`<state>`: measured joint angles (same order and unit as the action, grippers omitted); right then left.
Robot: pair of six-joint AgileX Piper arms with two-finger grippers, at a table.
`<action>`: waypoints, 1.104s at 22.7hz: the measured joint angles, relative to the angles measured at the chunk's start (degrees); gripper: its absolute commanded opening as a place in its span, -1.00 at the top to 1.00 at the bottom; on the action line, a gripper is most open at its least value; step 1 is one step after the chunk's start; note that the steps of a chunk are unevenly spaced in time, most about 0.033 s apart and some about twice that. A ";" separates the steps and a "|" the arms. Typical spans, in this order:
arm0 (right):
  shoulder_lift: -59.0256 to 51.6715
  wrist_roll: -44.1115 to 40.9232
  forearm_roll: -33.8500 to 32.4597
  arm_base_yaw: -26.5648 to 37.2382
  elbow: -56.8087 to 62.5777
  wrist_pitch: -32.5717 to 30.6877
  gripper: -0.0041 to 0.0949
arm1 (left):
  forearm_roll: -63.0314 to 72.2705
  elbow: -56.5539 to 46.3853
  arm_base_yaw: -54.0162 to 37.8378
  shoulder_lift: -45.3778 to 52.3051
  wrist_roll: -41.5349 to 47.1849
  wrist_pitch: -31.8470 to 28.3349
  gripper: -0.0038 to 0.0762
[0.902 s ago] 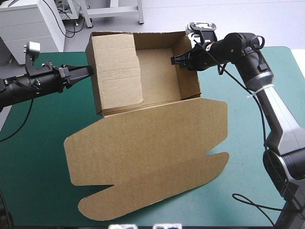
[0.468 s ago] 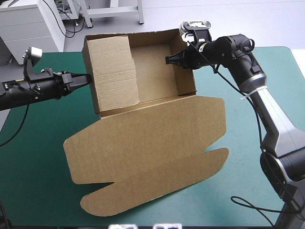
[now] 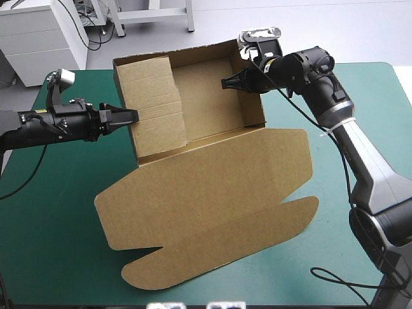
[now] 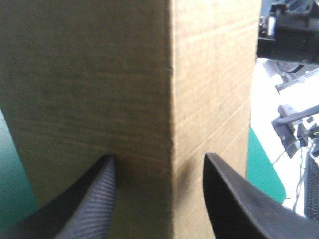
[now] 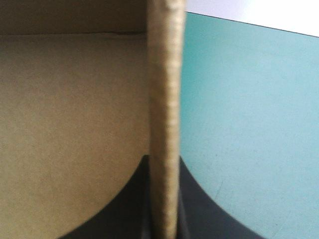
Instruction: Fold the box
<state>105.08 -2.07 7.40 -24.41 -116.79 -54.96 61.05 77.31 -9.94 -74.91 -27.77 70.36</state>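
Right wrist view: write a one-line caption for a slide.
Right gripper shut on a raised wall of the brown box, seen edge-on: interior on one side, teal-green cover on the other.

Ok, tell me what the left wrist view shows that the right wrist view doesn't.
Only the left wrist view: an outer corner of the box seen from outside, the left jaws standing apart on either side of it, and beyond it a dark part of what looks like the other arm. Only the right wrist view: a box wall edge-on, the right jaws all but shut on it, the box's inside to one side. Both: brown board close up and some of the teal-green cover.
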 measured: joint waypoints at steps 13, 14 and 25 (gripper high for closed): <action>0.51 -3.98 -11.14 -9.68 0.06 2.96 0.92 | -24.13 0.00 0.20 0.19 10.29 -3.00 0.12; 0.53 -4.57 -11.14 -9.75 0.06 2.96 0.92 | -25.29 0.00 0.31 0.25 10.84 -3.77 0.19; 0.48 -5.60 -9.34 -10.28 0.06 0.75 0.92 | -29.56 -0.07 1.19 -0.08 12.03 -7.76 0.92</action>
<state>105.56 -7.68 -1.94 -34.68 -116.73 -54.21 31.49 77.24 -8.75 -74.99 -15.74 62.61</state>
